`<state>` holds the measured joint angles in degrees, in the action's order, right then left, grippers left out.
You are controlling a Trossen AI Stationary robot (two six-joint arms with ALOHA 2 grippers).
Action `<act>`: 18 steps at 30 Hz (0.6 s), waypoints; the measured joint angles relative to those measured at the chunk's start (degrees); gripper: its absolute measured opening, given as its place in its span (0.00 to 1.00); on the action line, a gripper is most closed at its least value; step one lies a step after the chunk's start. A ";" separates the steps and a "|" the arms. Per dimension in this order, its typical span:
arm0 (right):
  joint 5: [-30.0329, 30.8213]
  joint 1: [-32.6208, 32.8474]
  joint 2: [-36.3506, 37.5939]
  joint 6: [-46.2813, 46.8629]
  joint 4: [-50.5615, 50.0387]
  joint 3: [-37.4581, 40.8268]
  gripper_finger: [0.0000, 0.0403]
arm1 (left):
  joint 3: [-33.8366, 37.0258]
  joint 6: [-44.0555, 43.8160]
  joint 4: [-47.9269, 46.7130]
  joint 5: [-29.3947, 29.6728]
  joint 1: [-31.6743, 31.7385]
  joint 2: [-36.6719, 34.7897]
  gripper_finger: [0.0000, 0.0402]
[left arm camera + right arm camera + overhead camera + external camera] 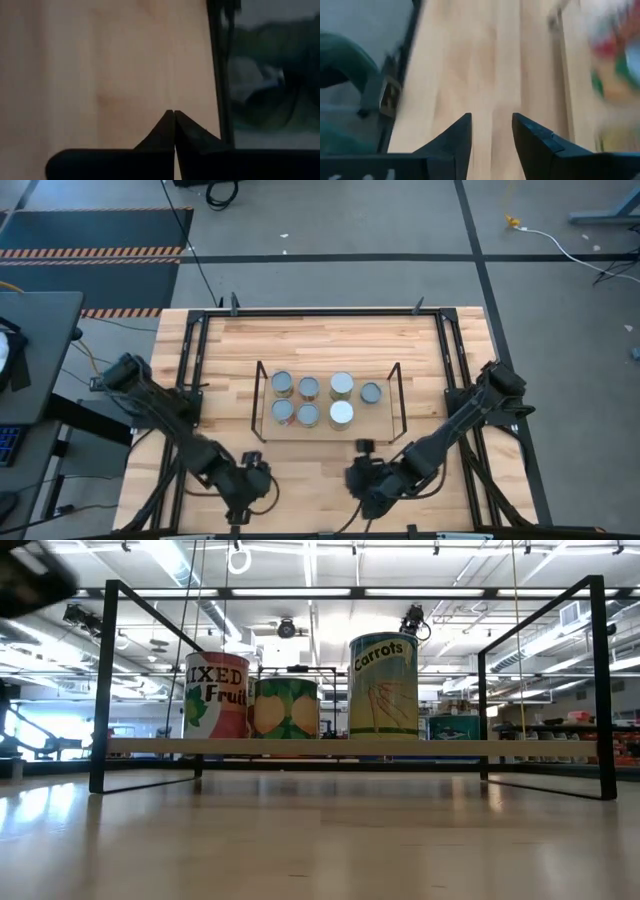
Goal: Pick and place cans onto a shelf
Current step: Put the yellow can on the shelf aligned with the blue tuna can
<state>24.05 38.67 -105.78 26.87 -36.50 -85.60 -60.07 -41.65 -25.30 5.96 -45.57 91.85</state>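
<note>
Seven cans (pixel 308 388) show from above, all standing inside the shelf (pixel 327 435) at the middle of the table (pixel 330 330): four in the far row, three in the near row, with the near-right slot looking bare. No can is visible loose on the table.

Both arms are folded back at the table's near edge. The left gripper (pixel 174 120), by the near edge a little left of centre, has its fingers pressed together on nothing. The right gripper (pixel 491 127), by the near edge right of centre, has its fingers parted by a modest gap and also holds nothing. The shelf lies beyond both grippers toward the table's middle, well apart from the left one and nearer the right one, and a little to that one's left.

The likely trouble is the thin rods. A gripper heading for the bare near-right slot could catch the shelf's near rail or upright end frame, or nudge the neighbouring shiny-topped can (pixel 341 413) and tip it. If an eighth can exists, it is out of sight here.
</note>
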 joint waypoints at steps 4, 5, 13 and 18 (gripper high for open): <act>-3.67 2.04 3.40 14.83 -15.75 -0.02 0.42 | -0.03 -1.02 -0.06 7.68 -2.16 -6.15 0.01; -4.28 2.92 4.09 18.96 -20.45 -0.02 0.44 | -0.03 -1.15 -0.06 9.59 -2.90 -7.54 0.01; -7.81 16.07 9.88 55.57 -39.00 9.06 0.57 | -0.03 3.63 1.13 25.38 -9.94 -13.56 0.01; -11.03 21.80 15.93 80.98 -38.40 22.79 0.57 | -0.03 9.77 1.97 33.20 -11.48 -13.92 0.01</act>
<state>13.02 60.47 -89.86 107.85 -74.90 -62.81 -60.10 -31.89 -23.34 39.16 -57.04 77.93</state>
